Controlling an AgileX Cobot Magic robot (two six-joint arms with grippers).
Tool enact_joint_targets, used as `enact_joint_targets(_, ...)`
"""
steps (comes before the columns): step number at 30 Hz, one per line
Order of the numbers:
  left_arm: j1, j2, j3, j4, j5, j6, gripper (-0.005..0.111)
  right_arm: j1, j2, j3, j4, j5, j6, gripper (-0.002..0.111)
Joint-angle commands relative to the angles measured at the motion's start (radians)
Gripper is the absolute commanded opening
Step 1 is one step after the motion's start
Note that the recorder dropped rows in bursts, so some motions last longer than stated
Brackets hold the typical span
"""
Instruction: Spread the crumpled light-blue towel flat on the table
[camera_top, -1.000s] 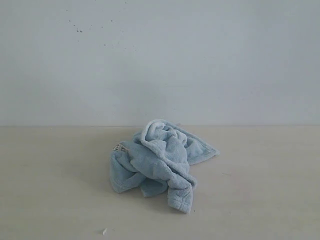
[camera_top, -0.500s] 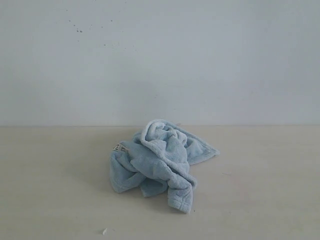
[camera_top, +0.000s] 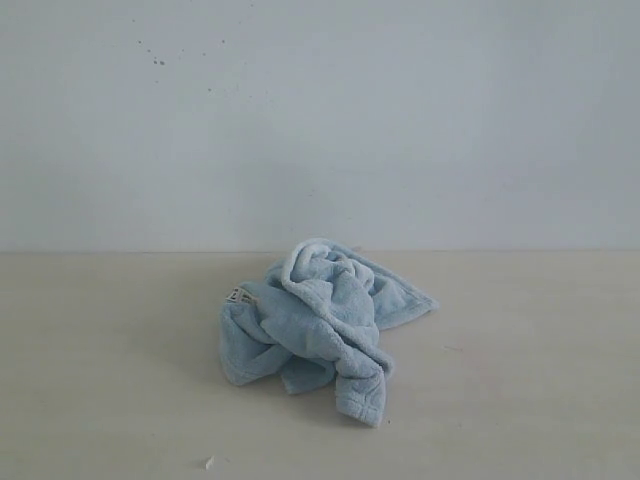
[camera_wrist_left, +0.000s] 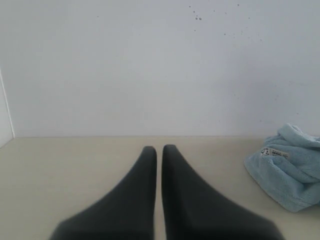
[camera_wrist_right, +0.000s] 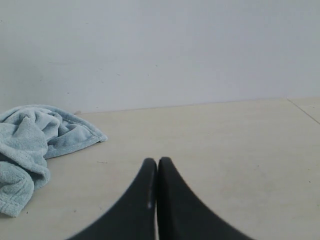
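You have the crumpled pale-blue fluffy towel (camera_top: 320, 325) heaped on the smooth beige desk (camera_top: 100, 380), near the white wall (camera_top: 320, 120). Your left fingers (camera_wrist_left: 135, 200) and right fingers (camera_wrist_right: 137, 205) are pressed together, empty, well apart from the towel lying between them.

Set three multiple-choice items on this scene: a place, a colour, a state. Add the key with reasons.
1. Where does the towel lie? A. in a basket B. on the table C. on a chair
2. The towel's colour? A. red B. green C. light blue
3. How are the left gripper and right gripper? A. shut, empty B. wide open C. shut on the towel
Key: 1 B, it sits crumpled on the beige surface; 2 C, the cloth is pale blue; 3 A, both wrist views show them closed, nothing between.
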Motion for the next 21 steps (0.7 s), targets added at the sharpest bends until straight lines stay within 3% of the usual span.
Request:
enact_joint_targets(1, -0.001, -0.003, 0.004, 0.002, -0.001, -0.003, 0.004, 0.000, -0.005, -0.001, -0.004, -0.008, 0.002, 0.000)
enact_joint_targets(13, -0.001, -0.003, 0.004, -0.018, -0.003, -0.029, 0.004, 0.000, -0.005, -0.001, -0.004, -0.008, 0.002, 0.000)
enact_joint_targets(17, -0.001, -0.003, 0.004, -0.218, -0.053, -0.246, 0.004, 0.000, -0.005, -0.001, -0.004, -0.008, 0.002, 0.000)
enact_joint_targets(21, -0.001, -0.003, 0.004, -0.422, -0.017, -0.480, 0.004, 0.000, -0.005, -0.001, -0.004, -0.008, 0.002, 0.000)
